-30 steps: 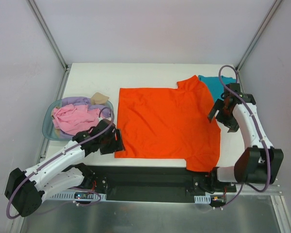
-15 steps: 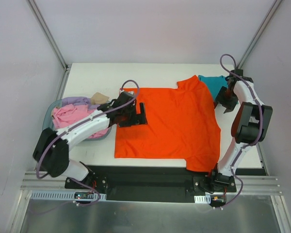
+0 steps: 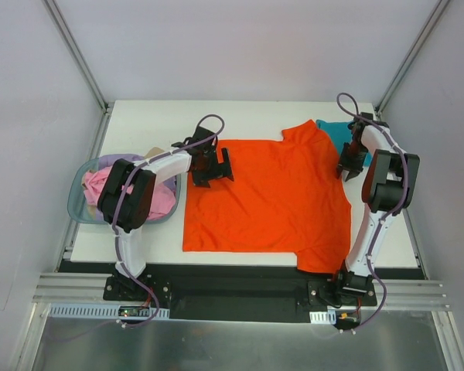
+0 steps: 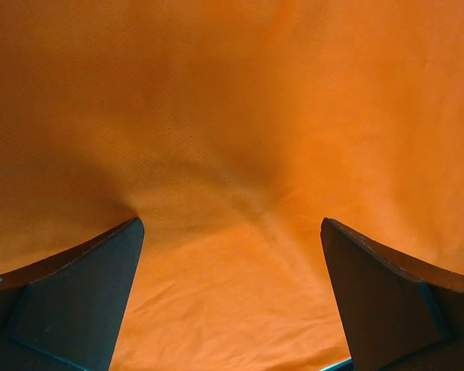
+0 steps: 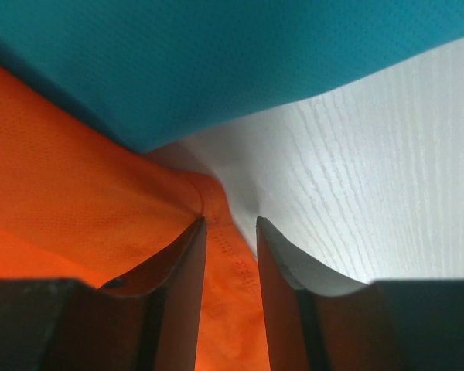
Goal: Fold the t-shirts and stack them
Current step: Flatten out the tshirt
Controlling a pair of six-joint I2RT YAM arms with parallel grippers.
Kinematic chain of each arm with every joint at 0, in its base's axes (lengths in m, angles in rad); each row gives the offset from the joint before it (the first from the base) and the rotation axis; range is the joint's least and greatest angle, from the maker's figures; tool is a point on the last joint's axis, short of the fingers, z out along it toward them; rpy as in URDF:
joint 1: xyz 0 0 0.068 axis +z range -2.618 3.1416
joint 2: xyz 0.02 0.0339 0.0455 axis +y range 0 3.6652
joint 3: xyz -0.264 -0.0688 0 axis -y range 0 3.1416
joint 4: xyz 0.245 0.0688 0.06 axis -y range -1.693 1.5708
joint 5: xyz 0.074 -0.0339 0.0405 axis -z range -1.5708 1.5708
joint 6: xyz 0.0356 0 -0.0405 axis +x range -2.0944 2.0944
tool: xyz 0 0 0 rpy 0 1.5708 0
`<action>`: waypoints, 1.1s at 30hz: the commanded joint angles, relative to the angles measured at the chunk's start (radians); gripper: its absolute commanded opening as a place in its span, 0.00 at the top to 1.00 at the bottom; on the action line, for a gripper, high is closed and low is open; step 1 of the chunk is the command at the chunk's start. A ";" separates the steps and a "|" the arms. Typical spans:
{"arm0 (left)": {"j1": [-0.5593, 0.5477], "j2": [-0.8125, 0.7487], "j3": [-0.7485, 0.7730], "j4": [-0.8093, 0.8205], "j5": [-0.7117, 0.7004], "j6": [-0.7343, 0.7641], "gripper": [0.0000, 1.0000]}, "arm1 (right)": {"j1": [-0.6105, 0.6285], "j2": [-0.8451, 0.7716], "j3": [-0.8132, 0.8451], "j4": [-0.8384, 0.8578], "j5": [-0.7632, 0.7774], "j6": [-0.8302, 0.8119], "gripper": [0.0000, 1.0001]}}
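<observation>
1. The left pincer (image 3: pixel 213 165) stands wide open. Its two fingers (image 4: pixel 85 286) rest on the orange shirt (image 3: pixel 271 201), and only flat cloth lies between them.
2. The orange shirt lies spread on the white table (image 3: pixel 139 124). Most of it reaches to the right of the left pincer and toward the near edge.
3. The right pincer (image 5: pixel 230 224) is narrow. A hemmed edge of the orange shirt sits between its fingers and does not fill the gap, so it does not yet hold this cloth.
4. The teal shirt (image 5: pixel 255 54) lies just beyond the right pincer and meets the orange shirt there. Bare table shows to the right of the fingertips.
5. The blue basket (image 3: pixel 74 202) stands to the left of the left pincer. A pink shirt (image 3: pixel 91 185) and a lavender shirt (image 3: pixel 108 161) lie in it.
</observation>
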 commanded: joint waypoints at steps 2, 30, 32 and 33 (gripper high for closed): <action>0.019 0.004 -0.009 0.001 -0.004 0.027 0.01 | 0.015 0.051 0.094 -0.076 0.051 0.006 0.66; 0.054 -0.014 0.029 0.007 0.003 0.037 0.01 | 0.044 -0.036 0.227 -0.112 0.120 -0.080 0.29; 0.054 -0.040 0.029 0.008 0.006 0.033 0.01 | 0.060 -0.129 0.145 -0.092 0.106 -0.065 0.21; 0.053 -0.049 0.026 0.008 0.014 0.027 0.00 | 0.066 -0.169 0.108 -0.081 0.097 -0.053 0.13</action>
